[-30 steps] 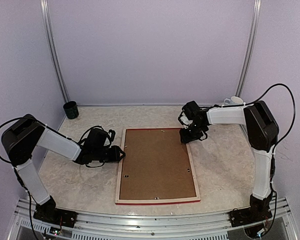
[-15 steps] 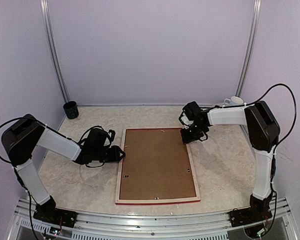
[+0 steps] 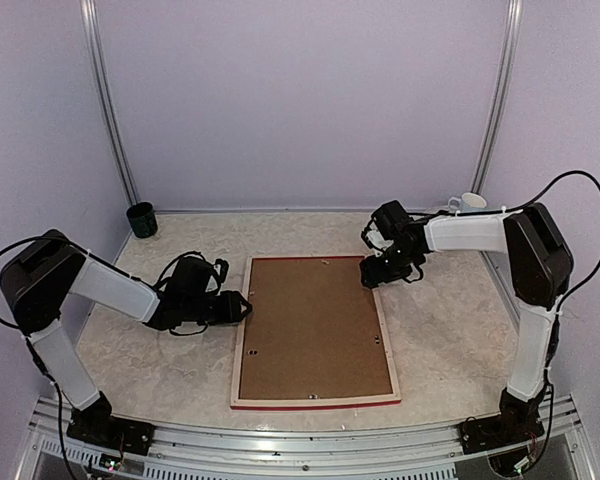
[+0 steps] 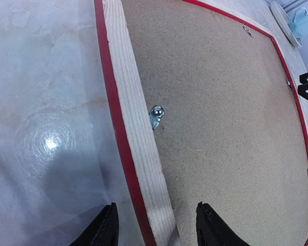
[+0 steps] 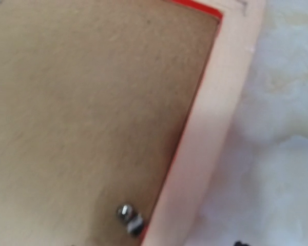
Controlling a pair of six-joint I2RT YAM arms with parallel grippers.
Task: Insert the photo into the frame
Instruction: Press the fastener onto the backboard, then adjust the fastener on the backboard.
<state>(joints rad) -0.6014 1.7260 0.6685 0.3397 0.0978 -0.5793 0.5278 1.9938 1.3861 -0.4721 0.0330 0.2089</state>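
Your left hand [image 4: 156,228] is spread astride the left rail of the red, pale-backed rectangular frame [image 3: 238,350], face-down on the bench [image 3: 450,330], brown backing board [image 3: 315,325] inside. Right hand [image 3: 380,272] stays at far-right corner, elbow swung outward; grip unreadable.

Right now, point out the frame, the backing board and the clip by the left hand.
the frame [image 4: 128,92]: left wrist view, pale wood rail.
the backing board [image 3: 315,325]: top view, middle of brown panel.
the clip [image 4: 155,116]: left wrist view, its silver head.

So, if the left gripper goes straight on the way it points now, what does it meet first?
Probably the left rail of the red-edged, pale-wood rectangular picture frame; the left gripper has its jaws astride it, though depth is unclear.
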